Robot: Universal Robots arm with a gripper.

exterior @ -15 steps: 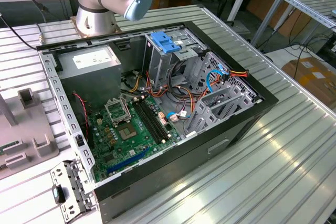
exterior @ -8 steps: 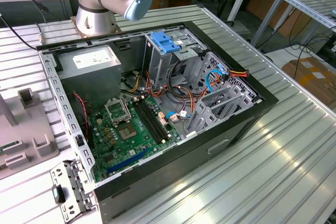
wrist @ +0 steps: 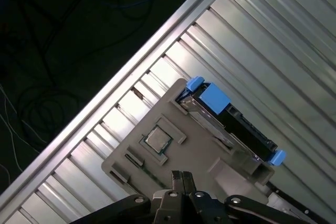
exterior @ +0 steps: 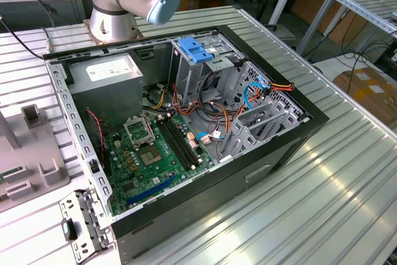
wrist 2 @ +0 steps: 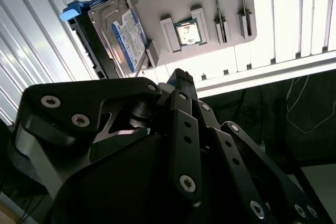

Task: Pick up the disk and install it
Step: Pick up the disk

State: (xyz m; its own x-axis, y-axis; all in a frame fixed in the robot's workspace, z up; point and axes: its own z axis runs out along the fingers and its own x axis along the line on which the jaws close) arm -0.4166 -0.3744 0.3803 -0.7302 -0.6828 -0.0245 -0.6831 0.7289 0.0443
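A ribbed metal desk (exterior: pixel 347 172) carries an open computer case (exterior: pixel 260 175), its boards and cables bare. In both wrist views a grey tray (wrist: pixel 210 153) lies on the desk. The disk (wrist: pixel 241 124) stands on edge in a slot at the tray's side, with a blue frame around it. The jaws hang above the tray, closed and empty, apart from the disk. Closed like this, they would likely strike the disk's top edge rather than straddle it, tipping it in its slot. A small chip (wrist: pixel 157 139) sits in a recess nearby and could be clipped.
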